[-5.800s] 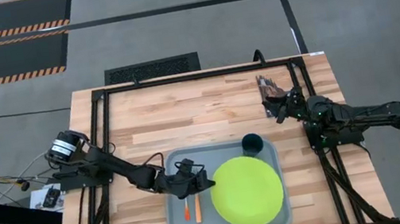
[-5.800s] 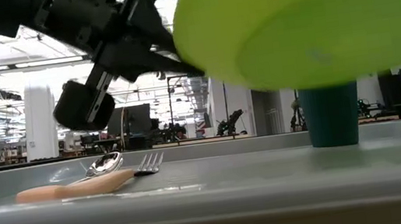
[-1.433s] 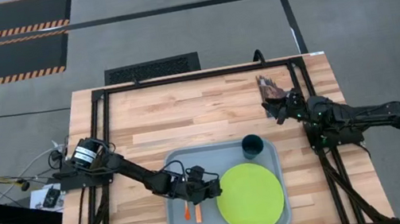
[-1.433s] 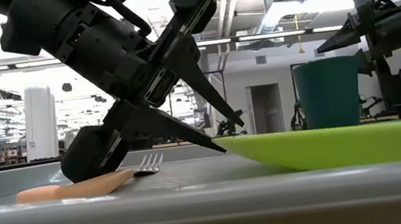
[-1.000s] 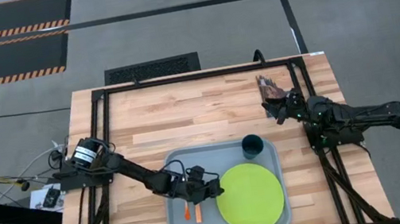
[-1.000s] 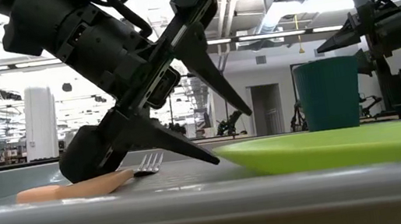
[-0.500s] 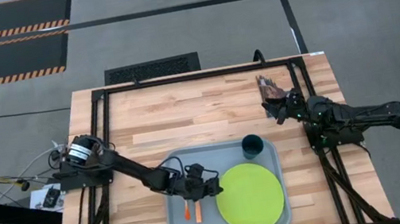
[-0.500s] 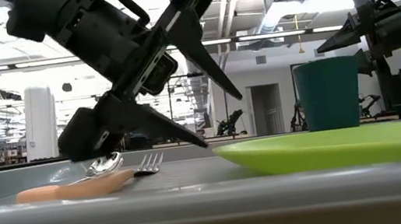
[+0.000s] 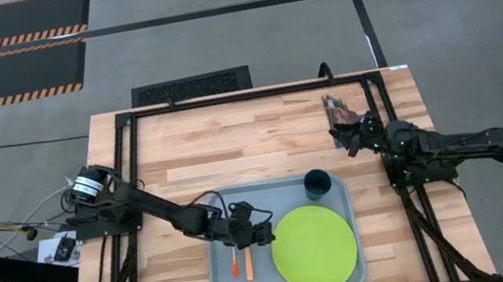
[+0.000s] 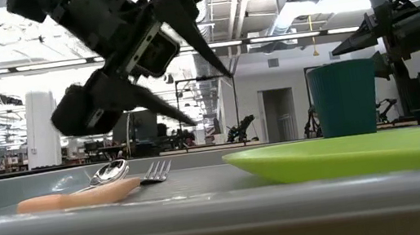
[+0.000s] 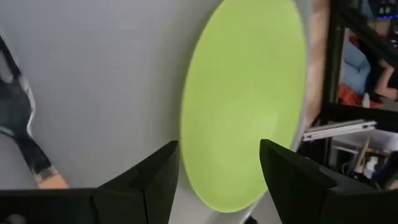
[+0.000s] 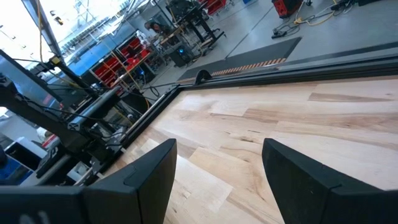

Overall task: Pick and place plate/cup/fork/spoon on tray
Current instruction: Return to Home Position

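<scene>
From above, the pale grey-blue tray [image 9: 271, 200], a rounded rectangle with a raised rim, sat on the planked wooden table [image 9: 232, 144] near the middle of its near edge. The flat, round lime-green plate [image 9: 314, 248] lay in the tray's near right part. The small dark teal cup [image 9: 317, 184], a plain cylinder, stood upright in the tray's far right corner, just beyond the plate. The left pincer [image 9: 266, 232] hung over the tray's left half, beside the plate's rim. The right pincer [image 9: 339, 131] waited over the table's far right part.

At table height, the spoon [image 10: 110, 172], with its glossy oval bowl, and the fork [image 10: 157, 171], with its silver tines, lay side by side on the tray floor, left of the plate. The left pincer hovered above them, its fingers spread and gripping nothing.

The left wrist view showed smooth grey tray and matte green plate between its parted fingers.

The right wrist view showed the right pincer's fingers also apart and empty over bare wood grain.
</scene>
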Controlling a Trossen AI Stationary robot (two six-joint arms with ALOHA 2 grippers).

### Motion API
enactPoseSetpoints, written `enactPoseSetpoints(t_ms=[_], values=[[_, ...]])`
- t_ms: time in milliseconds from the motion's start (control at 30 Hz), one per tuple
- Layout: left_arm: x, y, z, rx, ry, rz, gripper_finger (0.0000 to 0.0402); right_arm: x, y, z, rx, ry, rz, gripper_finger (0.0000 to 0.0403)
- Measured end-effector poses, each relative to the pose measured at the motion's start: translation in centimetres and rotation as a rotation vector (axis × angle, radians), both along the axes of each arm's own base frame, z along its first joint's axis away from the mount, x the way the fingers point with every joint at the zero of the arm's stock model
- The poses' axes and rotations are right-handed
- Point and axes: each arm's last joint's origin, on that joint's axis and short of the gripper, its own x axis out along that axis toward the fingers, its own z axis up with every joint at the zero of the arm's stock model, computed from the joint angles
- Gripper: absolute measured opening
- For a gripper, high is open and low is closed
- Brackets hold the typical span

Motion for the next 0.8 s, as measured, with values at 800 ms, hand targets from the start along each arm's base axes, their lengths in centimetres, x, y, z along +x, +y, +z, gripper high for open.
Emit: enactPoseSetpoints(t_ms=[800], values=[[-11.6,8.3,17.8,0.769,-0.3,0.08,0.0209,0.0,0.0,0.0,0.011,-0.007,-0.002,0.0264]])
